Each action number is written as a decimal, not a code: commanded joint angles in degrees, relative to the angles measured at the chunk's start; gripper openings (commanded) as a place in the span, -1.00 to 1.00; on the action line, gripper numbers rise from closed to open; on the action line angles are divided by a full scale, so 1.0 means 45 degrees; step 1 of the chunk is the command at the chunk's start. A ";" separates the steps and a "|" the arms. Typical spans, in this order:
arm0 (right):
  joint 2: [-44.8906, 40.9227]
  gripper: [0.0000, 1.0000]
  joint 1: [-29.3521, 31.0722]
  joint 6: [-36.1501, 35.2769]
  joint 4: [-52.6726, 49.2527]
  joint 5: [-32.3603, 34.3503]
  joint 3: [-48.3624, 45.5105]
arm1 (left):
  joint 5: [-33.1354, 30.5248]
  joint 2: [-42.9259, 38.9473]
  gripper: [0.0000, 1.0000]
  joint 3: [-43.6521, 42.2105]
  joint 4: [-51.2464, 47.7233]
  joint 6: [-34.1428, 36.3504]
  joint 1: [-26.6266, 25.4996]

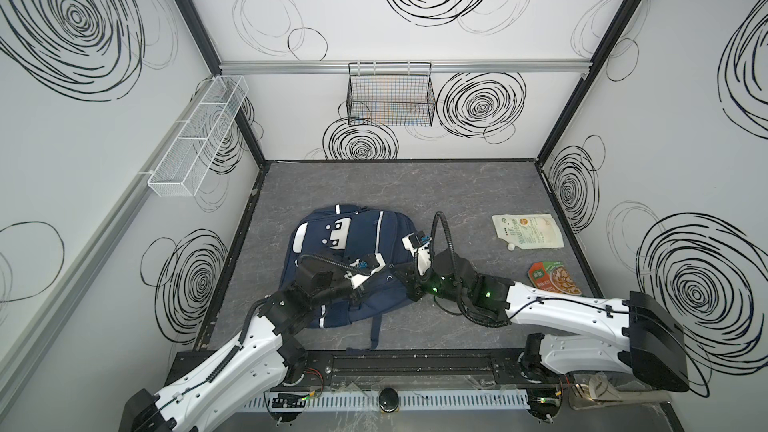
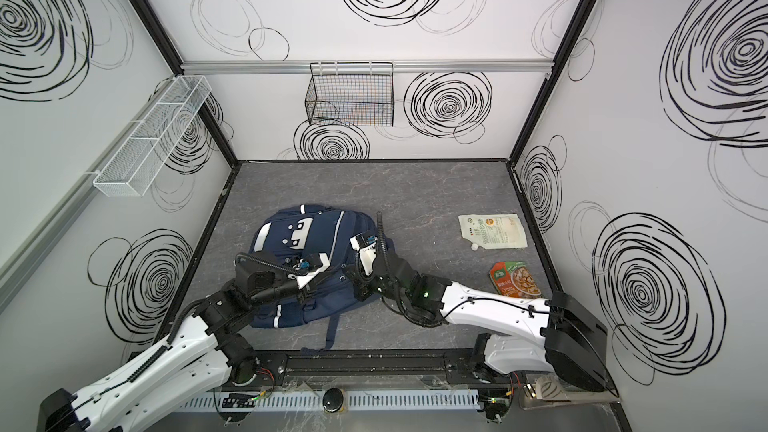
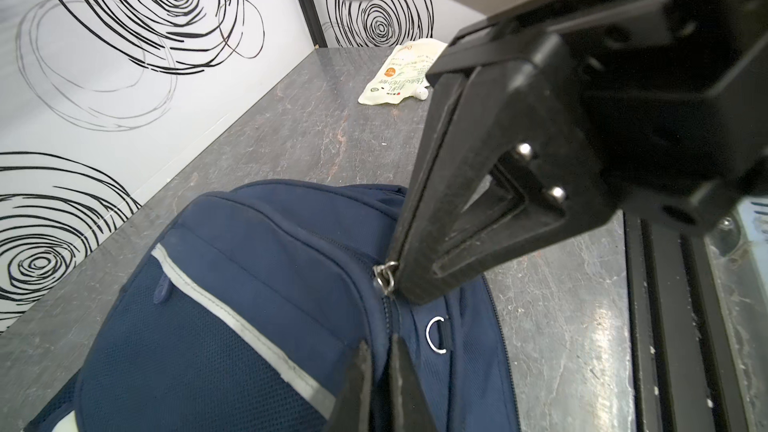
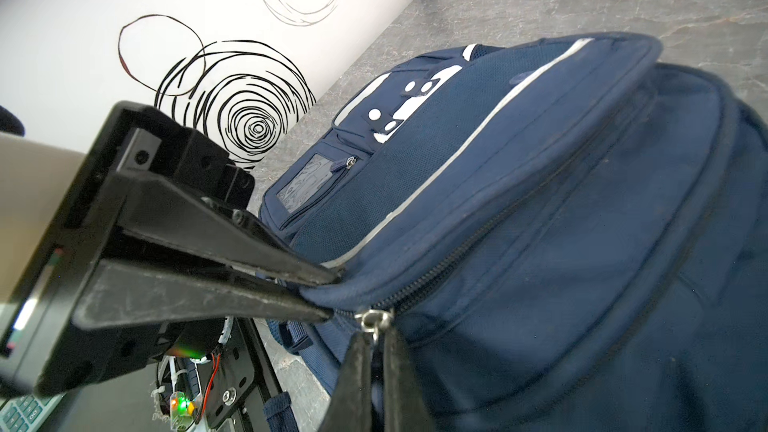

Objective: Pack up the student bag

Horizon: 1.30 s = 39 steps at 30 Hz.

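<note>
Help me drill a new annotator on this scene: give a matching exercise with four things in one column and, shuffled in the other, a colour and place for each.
Things
1. student bag
2. spouted pouch
3. food packet
4. wire basket

Colour and place
a. black, hung on the back wall
b. orange, near right of the table
c. navy, left of the table's middle
d. pale, far right of the table

Pairs: 1-c, 2-d, 3-b, 4-a

arms: white shells | joints: black — green LEDs, seemingly | cables: black
</note>
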 commanded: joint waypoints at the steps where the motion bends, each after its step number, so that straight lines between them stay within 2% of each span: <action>1: -0.0620 -1.00 -0.0429 -0.0144 0.0314 0.0744 0.0179 | -0.0026 -0.0511 -1.00 -0.0028 0.0746 0.0368 0.0155; 9: -0.0812 -1.00 -0.0944 -0.0397 0.0000 0.0898 0.0213 | 0.0290 -0.0627 -1.00 0.0069 0.0614 0.0491 0.0156; 20: -0.1087 -1.00 -0.1695 -0.0791 -0.0713 0.1936 0.0108 | 0.0162 -0.1465 -1.00 -0.0100 0.0888 0.0694 0.0176; 26: -0.1339 -1.00 -0.2331 -0.0525 -0.1091 0.2394 -0.0023 | -0.0810 -0.1723 -1.00 -0.0196 0.0965 0.0640 0.0291; 33: -0.2053 -1.00 -0.3151 0.0107 -0.1426 0.2746 -0.0577 | -0.2563 -0.1864 -1.00 -0.0340 0.1161 0.0288 0.0836; 39: -0.2583 -1.00 -0.3458 0.0286 -0.1527 0.2907 -0.0888 | -0.3075 -0.2124 -1.00 -0.0555 0.1526 -0.0053 0.1340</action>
